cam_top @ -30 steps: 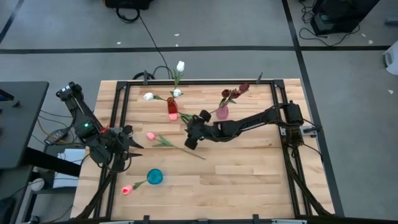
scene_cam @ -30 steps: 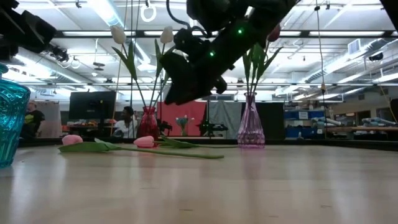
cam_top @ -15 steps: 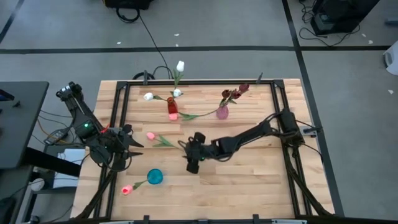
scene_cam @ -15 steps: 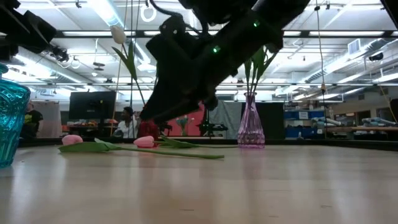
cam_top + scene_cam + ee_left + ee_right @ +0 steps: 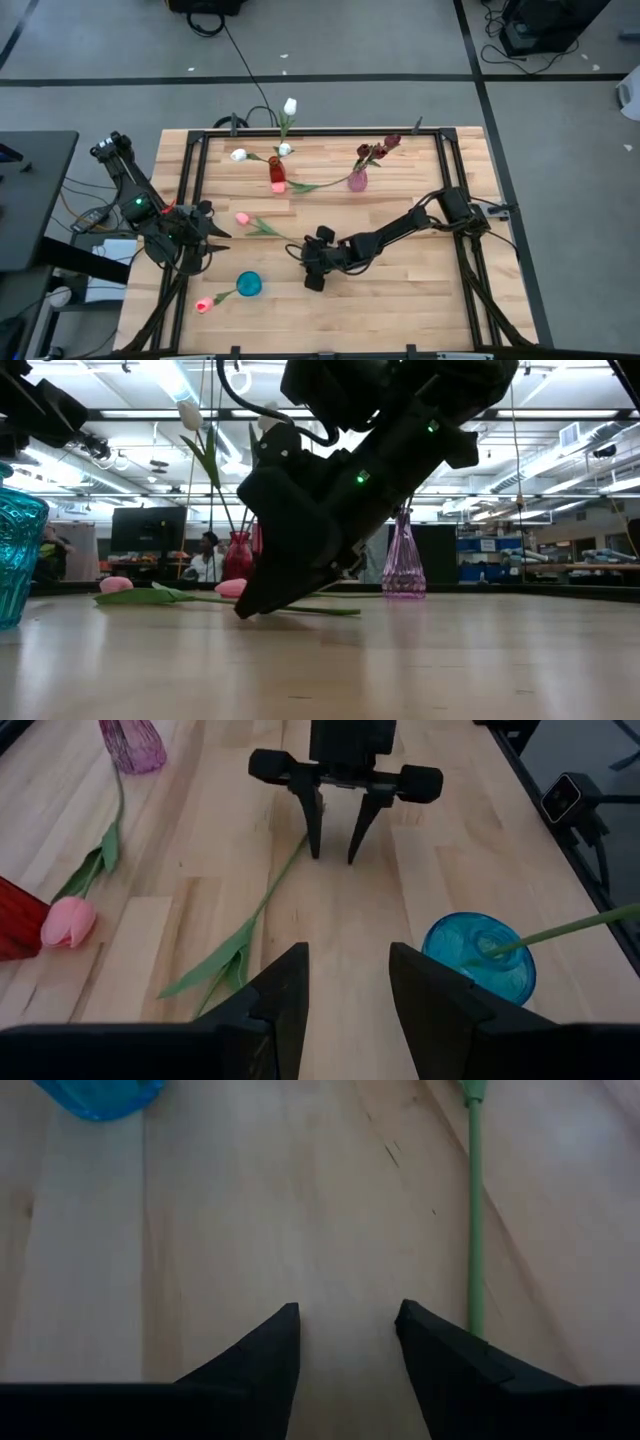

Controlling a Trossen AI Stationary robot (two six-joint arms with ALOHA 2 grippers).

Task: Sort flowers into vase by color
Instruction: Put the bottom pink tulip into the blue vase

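A pink tulip (image 5: 242, 218) lies flat on the table, its stem (image 5: 475, 1210) running toward the middle. My right gripper (image 5: 311, 281) stands open, low over the wood, with that stem just outside one finger (image 5: 440, 1350) and nothing between the fingers. A second pink tulip (image 5: 68, 920) lies beside the red vase (image 5: 277, 175), which holds white tulips (image 5: 290, 105). The purple vase (image 5: 357, 181) holds maroon tulips (image 5: 375, 150). The blue vase (image 5: 248, 284) holds one pink tulip (image 5: 204, 304) that leans out. My left gripper (image 5: 214, 233) waits open at the table's left edge.
A black metal frame (image 5: 190, 200) runs around the tabletop's edges. Bare wood lies near the front edge, to the right of the blue vase. The red and purple vases stand well apart at the far side.
My right gripper has swung from beside the red vase toward the table's near edge and come down, tipping steeper, until its fingers sit low over the table beside the stem end of the lying pink tulip. The flowers and vases have stayed where they were.
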